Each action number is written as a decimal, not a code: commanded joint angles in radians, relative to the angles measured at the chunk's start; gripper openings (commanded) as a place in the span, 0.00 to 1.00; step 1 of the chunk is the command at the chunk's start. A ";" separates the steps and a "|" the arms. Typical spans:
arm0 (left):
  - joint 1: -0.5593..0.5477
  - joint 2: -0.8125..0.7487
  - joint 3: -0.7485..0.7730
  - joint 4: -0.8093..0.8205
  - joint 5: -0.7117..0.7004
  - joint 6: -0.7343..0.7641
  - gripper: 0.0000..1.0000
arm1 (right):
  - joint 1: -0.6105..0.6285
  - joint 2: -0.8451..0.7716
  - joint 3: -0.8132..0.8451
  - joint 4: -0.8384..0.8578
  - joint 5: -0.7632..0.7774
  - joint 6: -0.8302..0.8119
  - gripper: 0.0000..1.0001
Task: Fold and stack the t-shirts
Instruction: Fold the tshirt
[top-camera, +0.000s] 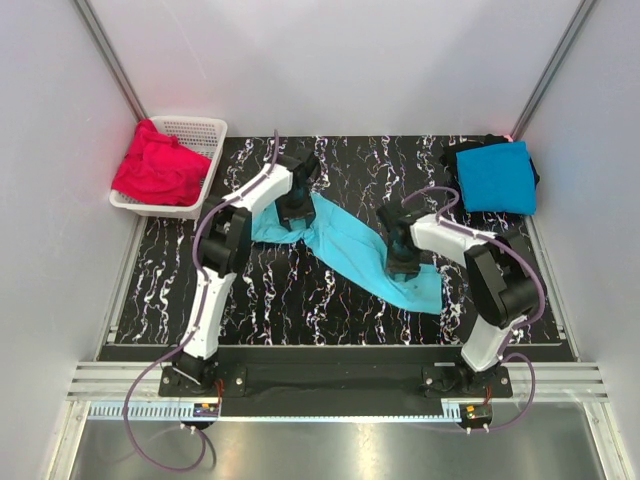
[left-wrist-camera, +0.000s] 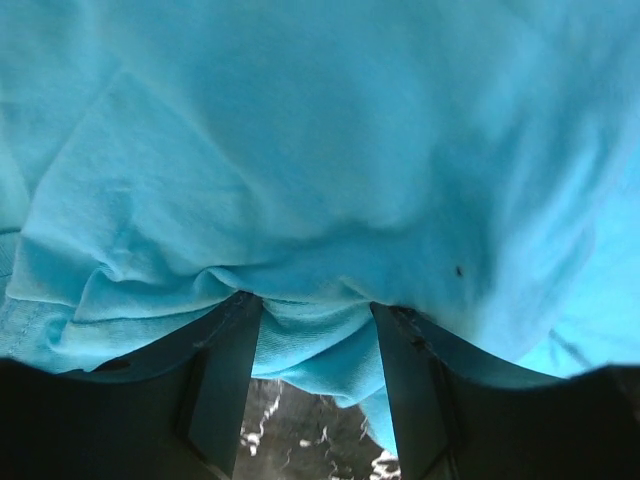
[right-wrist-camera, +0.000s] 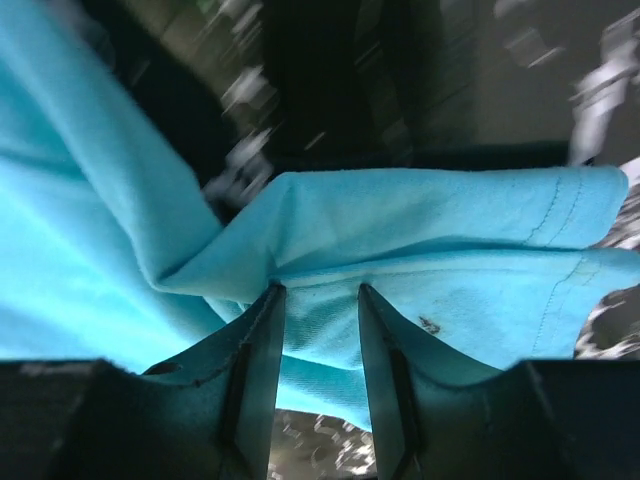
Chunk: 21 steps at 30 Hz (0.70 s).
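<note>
Two end effectors share one light turquoise t-shirt (top-camera: 350, 250), which runs as a slanted band over the surface (top-camera: 270, 290), starting near the basket (top-camera: 197, 127) and trailing away from it. The left end effector (left-wrist-camera: 315, 315) is pressed, part open, on bunched cloth at the end nearer the basket. The right end effector (right-wrist-camera: 318, 315) is pressed, part open, on the cloth short of the hem at the farther end. Gripping opposite ends would likely let them draw the cloth taut for a fold. Red t-shirts (top-camera: 155, 168) wait in the basket. The deeper blue t-shirt (top-camera: 497, 175) lies folded on a black t-shirt (top-camera: 453, 160), well apart from the basket, probably as the stack.
</note>
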 joint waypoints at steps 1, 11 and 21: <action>0.056 0.068 0.116 -0.029 0.000 0.036 0.55 | 0.119 0.020 -0.065 -0.063 -0.023 0.112 0.43; 0.149 0.186 0.352 0.083 0.125 0.159 0.60 | 0.488 0.099 0.102 -0.152 -0.006 0.298 0.42; 0.158 -0.029 0.081 0.112 0.067 0.272 0.59 | 0.506 0.075 0.234 -0.324 0.248 0.387 0.42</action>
